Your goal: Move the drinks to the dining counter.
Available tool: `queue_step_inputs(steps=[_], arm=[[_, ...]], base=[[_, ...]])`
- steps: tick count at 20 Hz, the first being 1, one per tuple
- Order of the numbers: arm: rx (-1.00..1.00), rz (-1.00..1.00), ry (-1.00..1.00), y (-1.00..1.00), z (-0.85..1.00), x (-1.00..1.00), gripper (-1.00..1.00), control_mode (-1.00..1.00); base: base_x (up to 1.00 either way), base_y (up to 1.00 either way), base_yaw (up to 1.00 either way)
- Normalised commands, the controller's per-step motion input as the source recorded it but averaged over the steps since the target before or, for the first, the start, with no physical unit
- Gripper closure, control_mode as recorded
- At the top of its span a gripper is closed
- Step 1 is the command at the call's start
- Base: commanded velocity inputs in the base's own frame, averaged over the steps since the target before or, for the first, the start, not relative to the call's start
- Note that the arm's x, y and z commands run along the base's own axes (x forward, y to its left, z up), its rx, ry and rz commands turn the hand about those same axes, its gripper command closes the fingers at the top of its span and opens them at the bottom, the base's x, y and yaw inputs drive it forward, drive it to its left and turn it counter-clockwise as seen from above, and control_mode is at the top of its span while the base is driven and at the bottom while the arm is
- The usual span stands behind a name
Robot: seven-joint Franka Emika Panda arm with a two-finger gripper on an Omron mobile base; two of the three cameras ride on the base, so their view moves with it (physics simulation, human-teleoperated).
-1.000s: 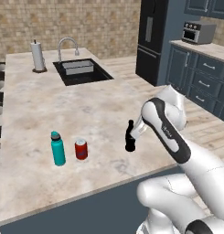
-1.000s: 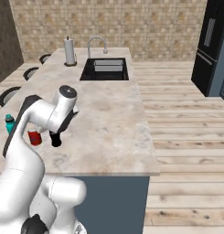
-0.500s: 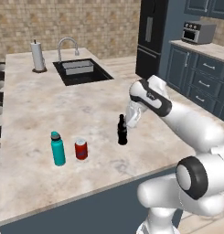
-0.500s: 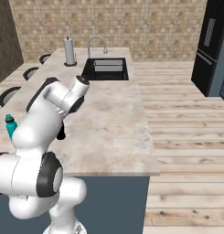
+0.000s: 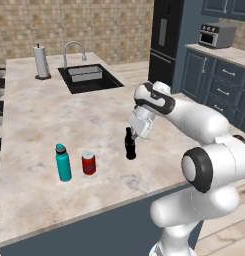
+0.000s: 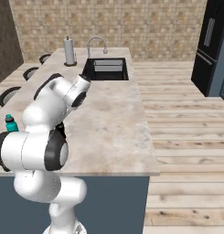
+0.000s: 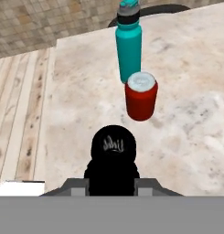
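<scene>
Broad beige marble-look dining counter (image 5: 39, 115) carries two of the three drinks seen here, the black bottle not yet delivered. White arm (image 5: 194, 112) swung round over the last second, from a low reach at 4 o'clock to a high arc from 3 o'clock, elbow well above the top. Small black bottle (image 5: 129, 145), gripped a second ago, is still held upright over the marble toward the near edge. Gripper (image 5: 135, 132) is closed on the bottle near the cap. In the hand view the bottle sits low between the finger tips, cap toward the lens. The fingers are pressed to its sides, though little of them shows. Judged as a carry under way: bottle still gripped, not yet set down. Any further drink would mean another trip.

Around it, in the left base view:
- Tall black fridge (image 5: 166, 45) off the counter at 1 o'clock.
- Black inset sink (image 5: 86, 80) with chrome faucet (image 5: 73, 50) at 11 o'clock of the black bottle, well apart.
- White paper towel roll (image 5: 42, 61) further left of the sink.
- Teal bottle with dark cap (image 5: 63, 163) at 9 o'clock of the black bottle.
- Short red can (image 5: 88, 164) between the two bottles, just beside the teal one.

Nothing blocks a lift straight up. Main risk is the held black bottle bumping the can.
</scene>
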Motion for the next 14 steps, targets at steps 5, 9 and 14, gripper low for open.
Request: queue_step_inputs(steps=[5,9,14], arm=[[-0.03,0.1,-0.01,0.38,-0.5,0.0,1.0,-1.0],[0.0,0.02,0.0,0.13,-0.12,0.11,1.0,-1.0],[0.03,0.0,0.0,0.03,-0.05,0.33,1.0,-1.0]], base=[[0.0,0.0,0.0],[0.0,0.0,0.0],[0.0,0.0,0.0]])
